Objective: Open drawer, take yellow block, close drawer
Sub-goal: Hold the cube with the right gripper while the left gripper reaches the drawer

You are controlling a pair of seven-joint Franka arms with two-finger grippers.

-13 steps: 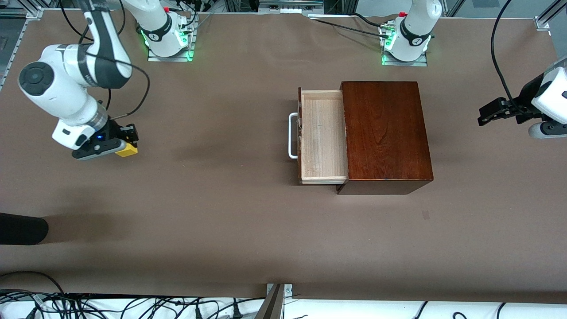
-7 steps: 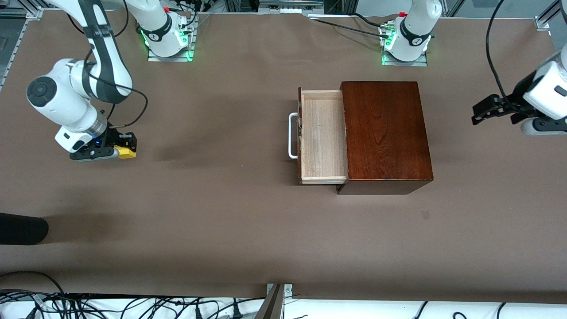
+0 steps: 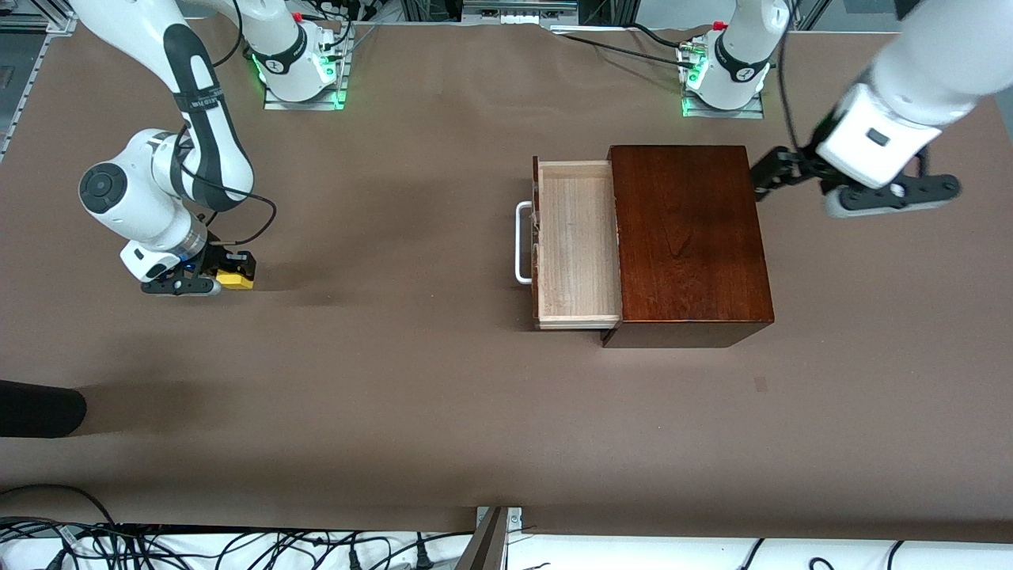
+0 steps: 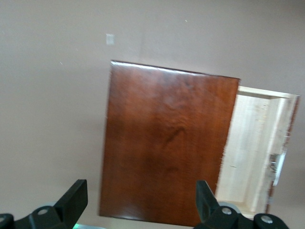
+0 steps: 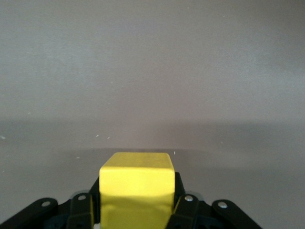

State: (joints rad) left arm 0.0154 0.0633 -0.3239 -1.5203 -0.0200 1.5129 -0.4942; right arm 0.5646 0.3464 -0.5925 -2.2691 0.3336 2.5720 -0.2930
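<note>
The mahogany box stands on the table, toward the left arm's end. Its drawer is pulled out toward the right arm's end; the bare-wood tray is empty and the white loop handle shows. My right gripper is shut on the yellow block, very low over the table near the right arm's end. In the right wrist view the block sits between the fingers. My left gripper is open and empty over the box's edge at the left arm's end. The left wrist view shows the box and the drawer.
A dark object lies at the table's edge near the front camera, at the right arm's end. Cables run along the front edge below the table. Both arm bases stand at the edge farthest from the camera.
My right gripper has come down toward the table with the yellow block. My left arm has swung in from the table's end to the box's edge.
</note>
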